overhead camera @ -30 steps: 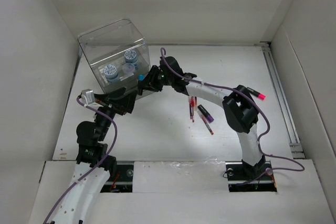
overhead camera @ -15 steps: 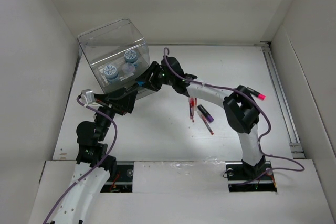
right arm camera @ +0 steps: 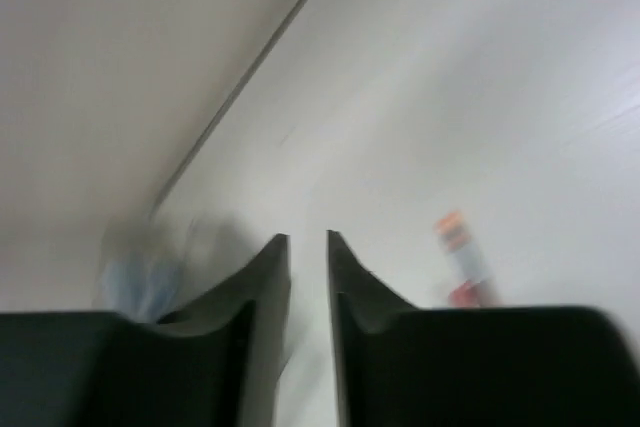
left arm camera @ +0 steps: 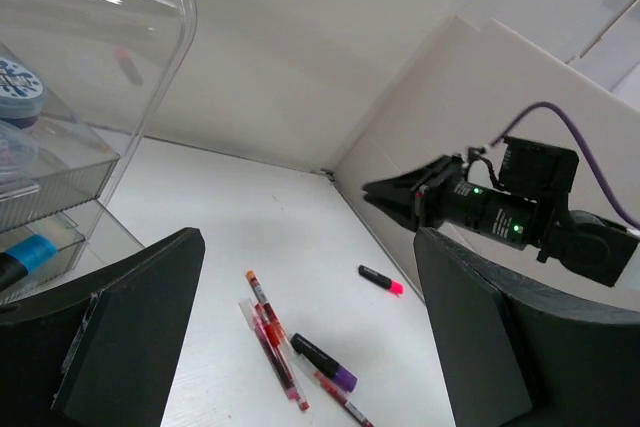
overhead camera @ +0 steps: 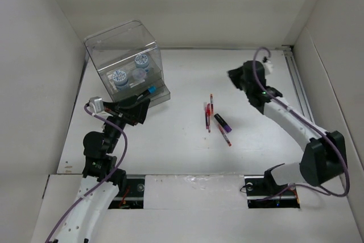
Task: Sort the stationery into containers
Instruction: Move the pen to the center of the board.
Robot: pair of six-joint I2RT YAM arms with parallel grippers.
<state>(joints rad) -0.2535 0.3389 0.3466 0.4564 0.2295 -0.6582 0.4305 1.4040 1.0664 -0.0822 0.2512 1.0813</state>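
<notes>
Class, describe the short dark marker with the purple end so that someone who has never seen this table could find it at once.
Start at the clear plastic organiser box at the table's far left, then look right to the loose cluster of thin red pens near the middle. The short dark marker with the purple end lies at that cluster's right edge, and it is thicker and stubbier than the pens.
</notes>
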